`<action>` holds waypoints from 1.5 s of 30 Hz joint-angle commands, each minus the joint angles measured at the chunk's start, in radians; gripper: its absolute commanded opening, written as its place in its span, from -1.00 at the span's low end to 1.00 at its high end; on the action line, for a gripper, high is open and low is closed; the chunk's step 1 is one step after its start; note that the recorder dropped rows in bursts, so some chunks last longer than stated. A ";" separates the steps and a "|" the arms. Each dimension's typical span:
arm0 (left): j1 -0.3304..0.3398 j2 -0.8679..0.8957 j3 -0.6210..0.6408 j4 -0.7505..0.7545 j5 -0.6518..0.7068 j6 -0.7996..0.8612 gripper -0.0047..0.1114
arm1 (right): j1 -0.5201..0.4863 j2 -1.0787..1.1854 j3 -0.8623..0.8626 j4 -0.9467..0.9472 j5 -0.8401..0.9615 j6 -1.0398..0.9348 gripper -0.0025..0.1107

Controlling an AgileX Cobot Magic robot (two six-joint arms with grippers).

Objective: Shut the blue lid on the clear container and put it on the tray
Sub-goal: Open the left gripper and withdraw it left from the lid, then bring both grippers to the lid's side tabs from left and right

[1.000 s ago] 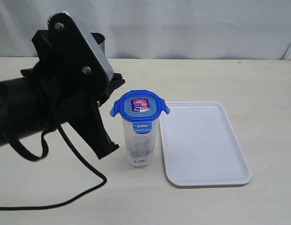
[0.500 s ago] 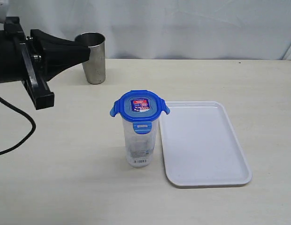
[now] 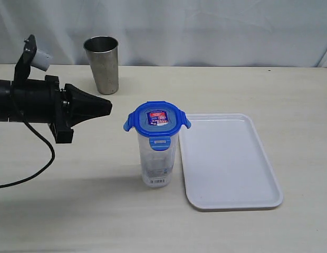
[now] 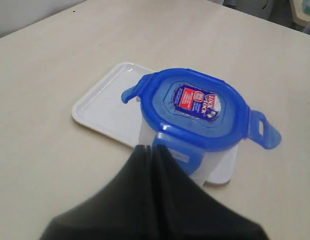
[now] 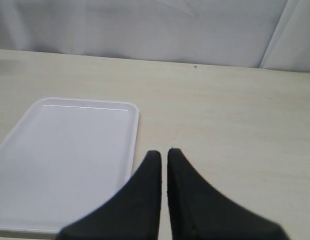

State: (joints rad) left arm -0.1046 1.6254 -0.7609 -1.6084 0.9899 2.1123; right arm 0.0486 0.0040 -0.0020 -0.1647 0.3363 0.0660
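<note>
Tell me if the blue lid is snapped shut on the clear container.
On, but not fully snapped: the blue lid sits on the clear container, yet its side flaps splay outward; only the front flap hangs down.

1. The left arm (image 3: 26, 100) and its cable (image 3: 53, 154) run off the exterior view at 9 o'clock.
2. Fine print on the sticker (image 3: 157, 117) of the blue lid (image 3: 140, 122) and on the label (image 3: 159, 181) of the clear container (image 3: 159, 158) is too small to read.
3. The blurred left tool (image 4: 146, 148) hides the container's near wall.
4. The right wrist view cuts off the tray (image 5: 65, 160).
</note>
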 commanded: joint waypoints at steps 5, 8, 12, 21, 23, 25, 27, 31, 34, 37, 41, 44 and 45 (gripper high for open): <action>0.000 0.001 -0.005 0.072 0.146 0.028 -0.92 | -0.002 -0.004 0.002 -0.060 -0.324 -0.007 -0.88; -0.002 0.001 0.013 0.072 0.162 0.028 -0.92 | -0.002 -0.004 0.002 -0.030 -0.520 0.004 -0.88; -0.052 0.001 0.028 0.068 0.071 0.028 -0.92 | -0.002 -0.004 0.002 0.069 -0.772 0.316 -0.88; -0.211 0.003 0.028 0.048 -0.268 0.028 -0.92 | 0.000 0.744 -0.296 -0.328 -0.743 0.508 -0.88; -0.211 0.003 0.028 0.048 -0.268 0.028 -0.92 | 0.000 0.983 -0.423 -0.686 -0.760 0.761 -0.88; -0.211 0.003 0.028 0.048 -0.268 0.028 -0.92 | -0.004 1.150 -0.528 -1.016 -0.873 1.015 -0.88; -0.211 0.003 0.028 0.048 -0.268 0.028 -0.92 | -0.005 1.261 -0.607 -1.204 -0.995 1.096 -0.88; -0.211 0.003 0.028 0.048 -0.268 0.028 -0.92 | -0.005 1.449 -0.743 -1.257 -1.046 1.054 -0.88; -0.211 0.003 0.028 0.048 -0.268 0.028 -0.92 | -0.005 1.581 -0.803 -1.307 -1.142 0.988 -0.88; -0.211 0.003 0.028 0.048 -0.268 0.028 -0.92 | -0.005 1.695 -0.859 -1.372 -1.301 0.980 -0.88; -0.211 0.003 0.028 0.048 -0.268 0.028 -0.92 | -0.005 1.780 -0.905 -1.377 -1.349 0.962 -0.88; -0.211 0.003 0.028 0.048 -0.268 0.028 -0.92 | -0.005 1.790 -0.901 -1.378 -1.365 0.947 -0.88; -0.211 0.003 0.028 0.048 -0.268 0.028 -0.92 | -0.005 1.787 -0.901 -1.387 -1.374 0.947 -0.88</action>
State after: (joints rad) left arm -0.3072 1.6254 -0.7371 -1.5451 0.7251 2.1123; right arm 0.0486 1.7910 -0.8991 -1.5304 -0.9956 1.0325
